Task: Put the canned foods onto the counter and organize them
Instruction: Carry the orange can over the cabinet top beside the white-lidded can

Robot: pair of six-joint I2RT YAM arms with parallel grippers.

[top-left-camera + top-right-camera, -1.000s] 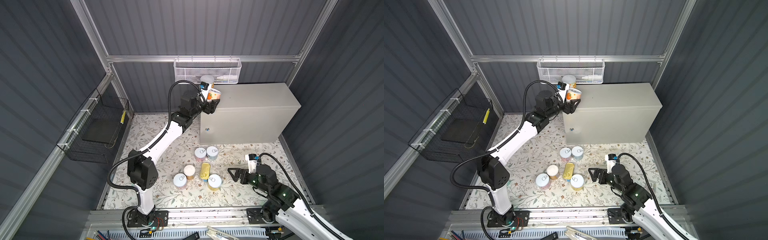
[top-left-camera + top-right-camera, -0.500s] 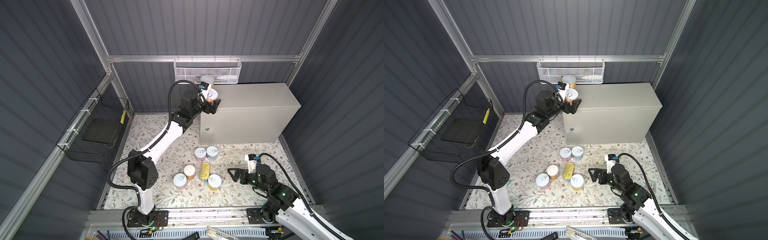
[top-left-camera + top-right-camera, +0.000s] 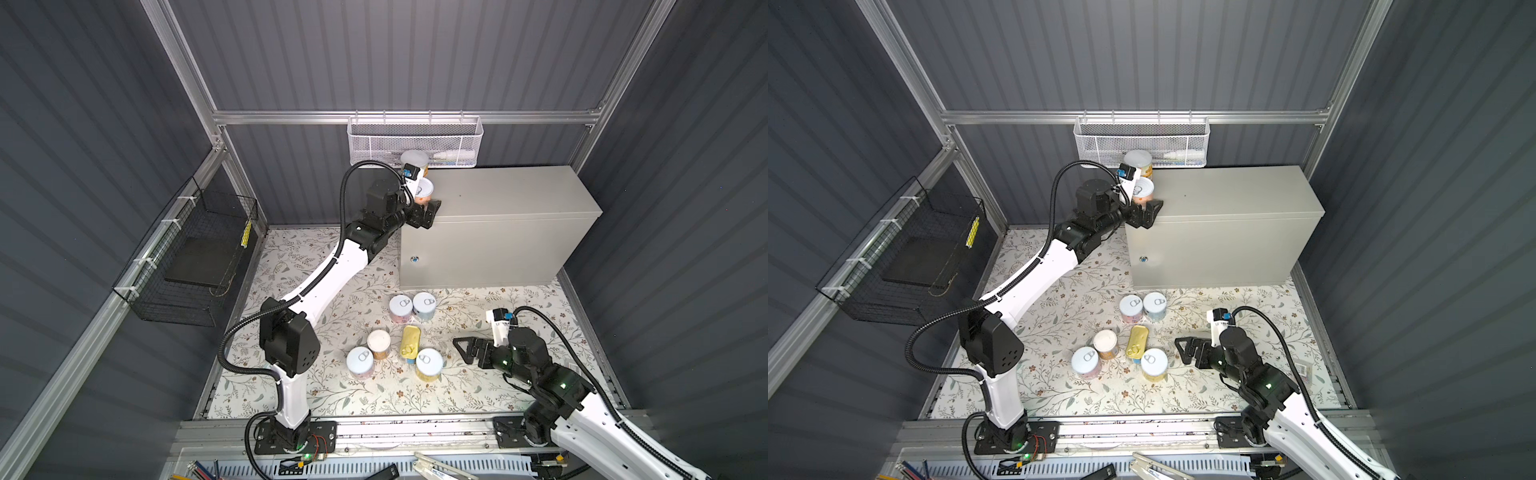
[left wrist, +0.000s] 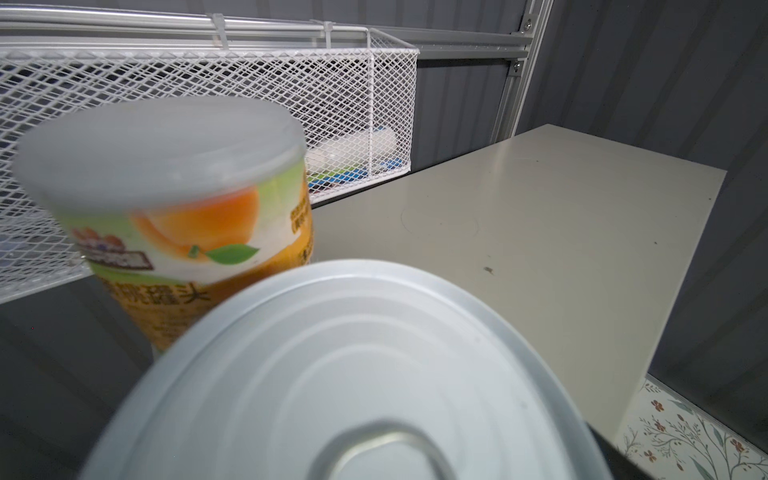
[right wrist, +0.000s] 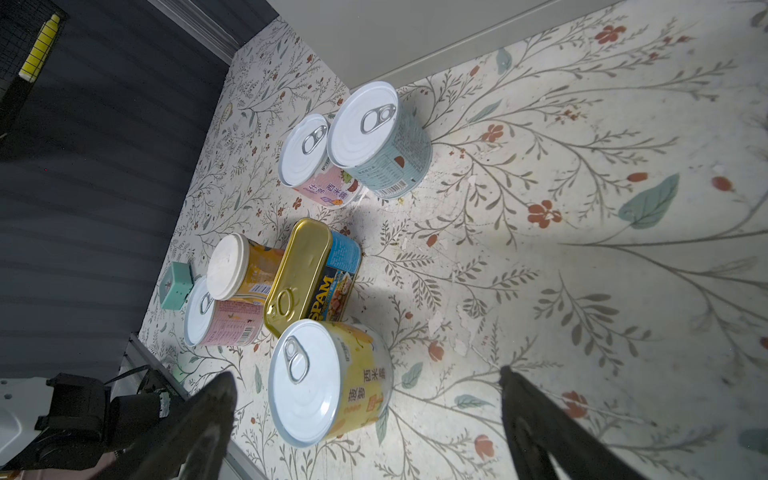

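Two canned foods stand on the counter [image 3: 511,195] at its back left corner: a white-lidded orange one [image 3: 414,161] and, in front of it, a silver-lidded one [image 3: 424,190]. My left gripper [image 3: 424,210] is open, its jaws standing wide on either side of the silver-lidded can. In the left wrist view that lid [image 4: 353,374] hides the jaws. Several more cans sit on the floral floor, among them a gold-topped oblong tin [image 3: 410,340] and a yellow can [image 3: 428,363]. My right gripper [image 3: 469,351] hovers open just right of the yellow can [image 5: 332,382], empty.
A white mesh basket [image 3: 414,141] hangs on the back wall just above the counter's rear edge. A black wire basket [image 3: 195,257] hangs on the left wall. A small teal block [image 5: 176,286] lies beside the floor cans. Most of the counter top [image 4: 540,228] is bare.
The silver-lidded can went from tilted in my left gripper to upright on the counter corner, and the jaws opened off it. The right arm has not moved.
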